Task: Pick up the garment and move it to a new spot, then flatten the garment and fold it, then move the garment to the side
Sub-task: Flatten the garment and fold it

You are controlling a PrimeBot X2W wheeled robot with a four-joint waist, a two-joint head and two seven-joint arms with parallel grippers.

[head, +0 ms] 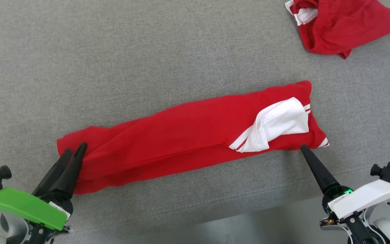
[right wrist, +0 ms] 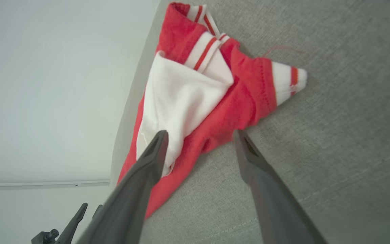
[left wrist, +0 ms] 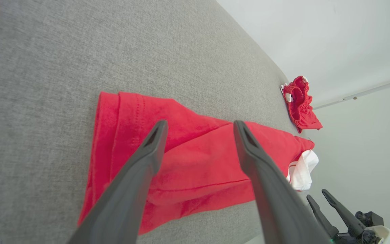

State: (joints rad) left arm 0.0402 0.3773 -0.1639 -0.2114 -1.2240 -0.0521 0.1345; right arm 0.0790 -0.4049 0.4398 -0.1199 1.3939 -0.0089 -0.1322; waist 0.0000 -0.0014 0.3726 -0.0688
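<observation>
We note: left gripper (left wrist: pixel 200 123) spread wide over one end of the red garment (head: pixel 188 132); right gripper (right wrist: pixel 200 133) likewise, both holding nothing.

The garment (head: pixel 181 135) is soft, matt red knit cloth with a smoother white panel (head: pixel 283 123); the surface (head: pixel 113 51) beneath is coarse grey woven fabric, matt; the left gripper (head: pixel 76 148) looks like matt dark plastic; its green cover (head: pixel 22 206) is smooth, slightly glossy plastic.
</observation>
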